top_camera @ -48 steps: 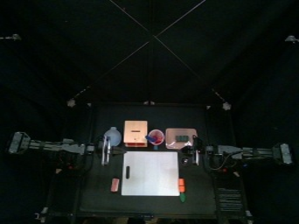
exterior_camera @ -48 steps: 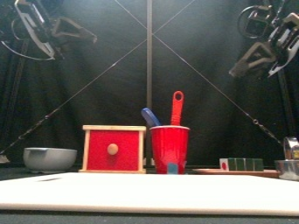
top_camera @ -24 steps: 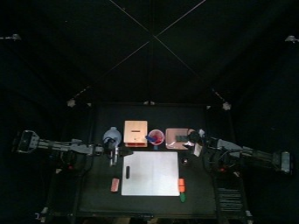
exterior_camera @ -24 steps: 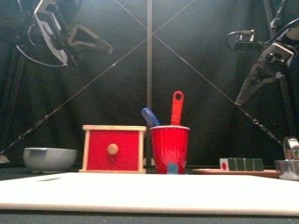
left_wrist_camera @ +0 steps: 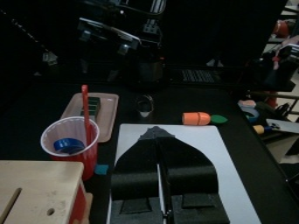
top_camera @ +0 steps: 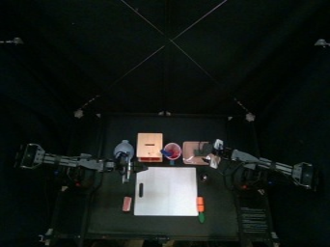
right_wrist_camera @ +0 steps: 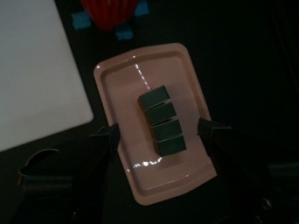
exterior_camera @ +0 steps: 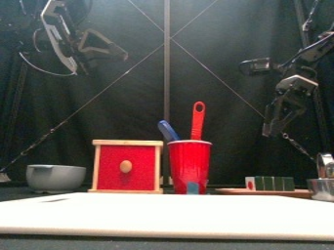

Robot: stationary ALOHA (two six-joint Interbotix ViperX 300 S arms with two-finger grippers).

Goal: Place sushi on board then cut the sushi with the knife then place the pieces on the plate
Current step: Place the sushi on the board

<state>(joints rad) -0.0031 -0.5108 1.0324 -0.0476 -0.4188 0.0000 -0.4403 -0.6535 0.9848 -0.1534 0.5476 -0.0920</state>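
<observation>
A: What is made plain by the right wrist view that is lost from above?

B: The sushi roll [right_wrist_camera: 162, 127] is shown there as four dark green blocks in a row, laid on the pink tray [right_wrist_camera: 128, 79]. In the top view only the tray can be made out, on the worktop just right of the red cup [top_camera: 173, 151]. The blocks are too small there to be told apart.

A: And what is added by the front view?

B: Height. The right tool [exterior_camera: 278, 115] is seen hanging in the air, well above the tray and the roll, with nothing touched. The roll is seen low at the right, to the right of the cup, in which a red knife [exterior_camera: 197, 119] and a blue knife [exterior_camera: 167, 130] are stood. The red drawer front of the wooden box [exterior_camera: 127, 166] is also shown most fully there.

A: How is the right tool held?

B: Its jaws are spread wide and nothing is gripped. In its wrist view the roll is framed between them, one jaw to each side of the row.

A: And the left tool [left_wrist_camera: 156, 133]?

B: Its jaws are pressed together with nothing between them, and the white board [left_wrist_camera: 239, 175] is seen below them. The roll is well apart from it, to the right beyond the cup.
</observation>
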